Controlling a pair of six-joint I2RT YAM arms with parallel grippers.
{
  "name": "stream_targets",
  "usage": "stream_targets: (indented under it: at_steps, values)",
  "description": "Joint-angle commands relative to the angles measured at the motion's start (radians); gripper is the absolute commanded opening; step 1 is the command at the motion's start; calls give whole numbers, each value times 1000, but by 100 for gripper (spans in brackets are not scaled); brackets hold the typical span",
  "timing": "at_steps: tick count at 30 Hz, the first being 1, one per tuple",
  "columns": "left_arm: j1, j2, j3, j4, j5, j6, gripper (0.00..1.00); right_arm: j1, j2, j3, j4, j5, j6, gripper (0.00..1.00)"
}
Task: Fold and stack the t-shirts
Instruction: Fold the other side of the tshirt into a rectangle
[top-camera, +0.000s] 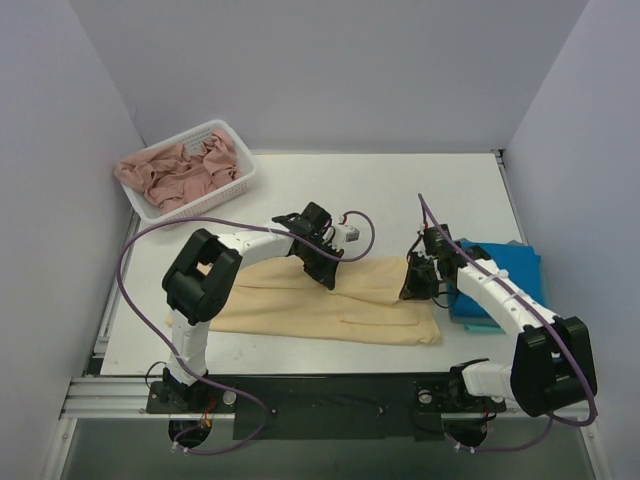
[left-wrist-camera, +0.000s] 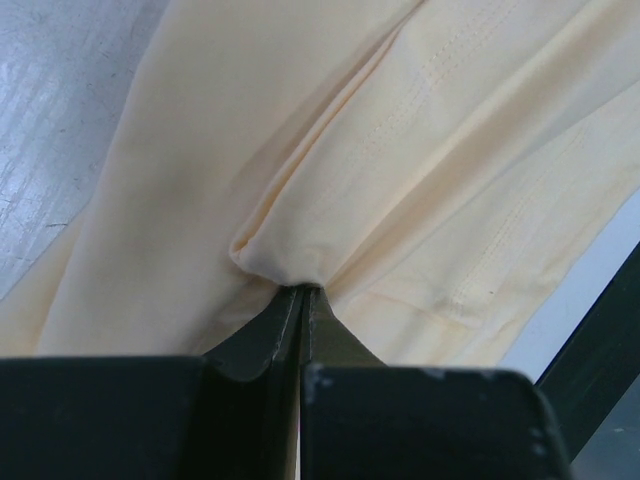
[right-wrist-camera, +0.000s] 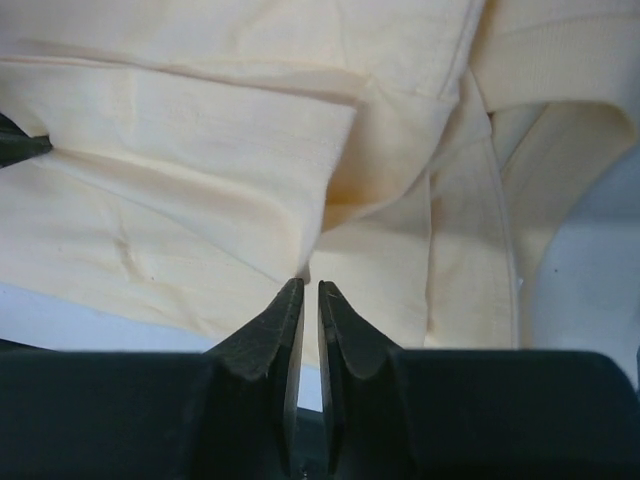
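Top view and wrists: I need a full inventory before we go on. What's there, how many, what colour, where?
yellow t-shirt: one, pale yellow, spread across the near middle.
blue t-shirt: one, bright blue, folded, right edge, atop a turquoise layer.
basket: one, white, far left corner.
cloths: count unclear, dusty pink, heaped in the basket.
table: one, white, centre.
left gripper: one, black, shut on a fold in the yellow t-shirt's middle.
right gripper: one, black, opening at its right end.
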Motion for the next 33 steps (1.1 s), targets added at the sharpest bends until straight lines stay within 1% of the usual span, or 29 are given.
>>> stream_targets:
  at_steps: [1, 4, 6, 7, 9, 12, 13, 14, 15, 17, 19, 21, 23, 24, 25, 26, 27, 29, 30, 31, 33]
  values:
    - [2, -52, 9, 45, -35, -13, 0, 3, -95, -59, 7, -23, 49, 10]
    - [2, -50, 33, 36, 0, -26, 0, 25, -86, -91, 22, -29, 40, 13]
    - [2, -50, 44, 29, 12, -28, 0, 25, -73, -91, 33, -31, 39, 20]
    - [2, -52, 46, 26, 12, -28, 0, 25, -75, -90, 47, -26, 41, 29]
    - [2, -56, 47, 13, 12, -22, 0, -9, -75, -71, 56, -31, 46, 34]
    - [2, -69, 32, 2, 12, 1, 0, -87, -69, -44, 86, -75, 59, 34]
    - [1, -72, 32, 2, 20, 7, 14, -128, -61, -41, 93, -95, 66, 34]
    - [2, -73, 46, -12, 49, 36, 25, -142, -44, -27, 103, -104, 63, 34]
    - [1, -75, 59, -36, 64, 59, 39, -150, -32, -13, 102, -107, 56, 34]
    - [1, -81, 115, -66, 100, 107, 46, -150, 25, 21, 100, -124, 24, 34]
    - [4, -79, 177, -67, 111, 138, 48, -149, 97, 45, 111, -141, 7, 34]
    - [8, -72, 207, -66, 71, 139, 48, -149, 141, 64, 117, -155, 3, 33]
    - [1, -67, 225, -73, 55, 147, 46, -147, 178, 88, 116, -157, -2, 29]
    - [-4, -69, 230, -75, 64, 151, 45, -147, 186, 93, 110, -152, -2, 20]
    - [-16, -67, 230, -73, 80, 158, 43, -149, 201, 103, 100, -122, 0, 15]
    - [-22, -65, 228, -72, 86, 156, 42, -152, 209, 110, 78, -73, 0, 4]
    - [-33, -59, 215, -64, 81, 150, 37, -153, 227, 131, 58, -49, 7, 0]
    - [-38, -56, 184, -52, 78, 139, 34, -161, 246, 153, -11, -9, 0, 0]
    - [-39, -56, 175, -47, 78, 139, 34, -158, 246, 157, -22, 10, -5, 4]
    - [-44, -56, 149, -37, 74, 142, 34, -156, 246, 159, -38, 12, -16, 20]
    - [-50, -53, 101, 0, 52, 150, 34, -152, 237, 166, -70, 20, -31, 37]
